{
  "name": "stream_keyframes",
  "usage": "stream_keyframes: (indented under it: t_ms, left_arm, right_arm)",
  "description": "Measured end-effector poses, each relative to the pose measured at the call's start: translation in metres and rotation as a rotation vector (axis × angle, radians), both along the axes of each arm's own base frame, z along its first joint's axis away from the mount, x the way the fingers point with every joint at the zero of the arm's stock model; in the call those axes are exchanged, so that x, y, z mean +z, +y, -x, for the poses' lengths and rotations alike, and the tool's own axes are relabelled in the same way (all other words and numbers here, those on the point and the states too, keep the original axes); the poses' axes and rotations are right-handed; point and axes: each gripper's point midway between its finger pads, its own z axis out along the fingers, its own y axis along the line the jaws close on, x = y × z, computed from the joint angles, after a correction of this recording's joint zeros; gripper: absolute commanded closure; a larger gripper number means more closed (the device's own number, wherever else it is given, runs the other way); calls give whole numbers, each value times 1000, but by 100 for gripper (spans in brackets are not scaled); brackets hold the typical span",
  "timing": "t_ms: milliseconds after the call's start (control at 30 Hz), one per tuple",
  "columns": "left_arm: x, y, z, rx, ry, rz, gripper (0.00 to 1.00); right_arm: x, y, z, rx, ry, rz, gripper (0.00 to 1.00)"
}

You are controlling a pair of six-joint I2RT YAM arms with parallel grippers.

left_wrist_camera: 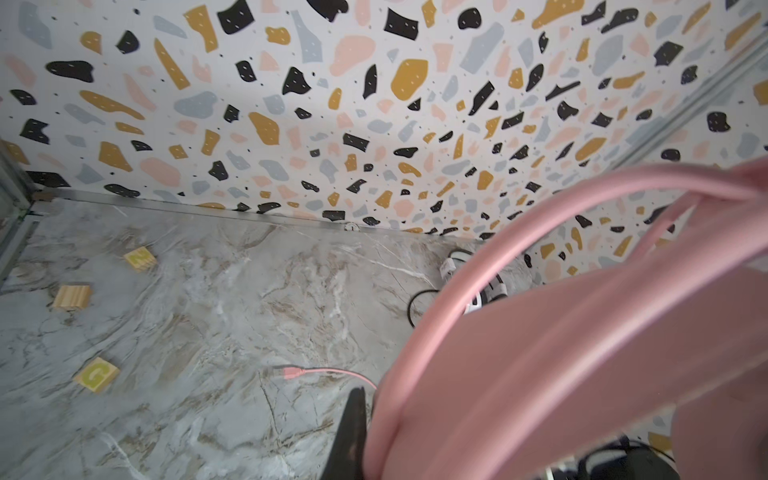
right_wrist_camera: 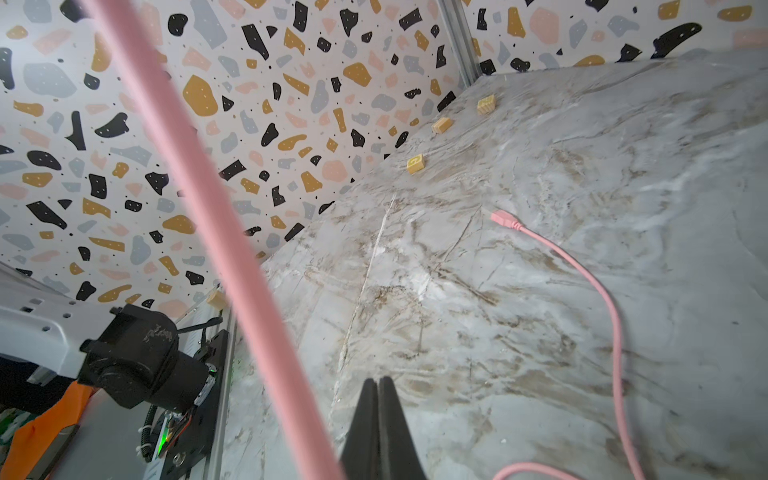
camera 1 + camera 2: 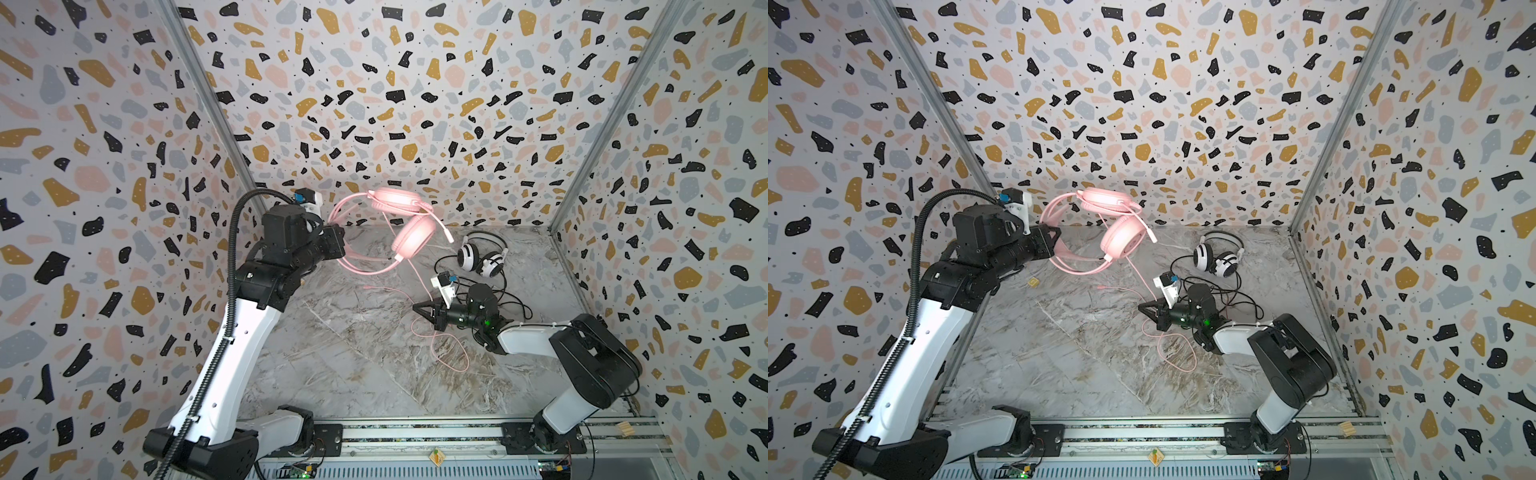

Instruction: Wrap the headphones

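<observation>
The left gripper (image 3: 337, 244) is clamped on the headband of the pink headset (image 3: 413, 237) and holds it high above the table (image 3: 332, 365), probably so that the pink cord (image 2: 232, 232) hangs free for winding. The right gripper (image 2: 379, 384) has its jaws pressed together, with nothing visible between them; the cord passes just beside it. The white-and-black headset (image 3: 482, 257) lies near the back, with its cord loose.

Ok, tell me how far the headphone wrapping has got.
Done: nothing wrapped yet. In hand: the left hand holds the pink headset aloft by its headband; the right hand is shut beside the loose pink cord. Left: winding that cord, then the white-and-black headset, whose black cord sprawls.
</observation>
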Motion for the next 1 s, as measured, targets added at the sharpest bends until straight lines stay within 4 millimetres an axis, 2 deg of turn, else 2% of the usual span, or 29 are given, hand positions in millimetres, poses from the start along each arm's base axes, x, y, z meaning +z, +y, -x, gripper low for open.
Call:
stream_keyframes:
  t_ms: [267, 533, 733, 833, 1000]
  left_arm:
    - [-22, 23, -34, 148, 29, -3, 100]
    - [-63, 45, -43, 275, 72, -64, 100]
    - [-97, 59, -44, 358, 111, -104, 100]
    - [-110, 60, -42, 382, 124, -128, 100]
    - [-114, 45, -40, 399, 90, -176, 100]
  right_arm:
    - [31, -8, 24, -90, -151, 140, 100]
    - [51, -24, 33, -165, -204, 227, 100]
    - [76, -14, 43, -160, -228, 280, 100]
    - [85, -9, 47, -151, -236, 317, 100]
    - [91, 2, 46, -132, -241, 412, 100]
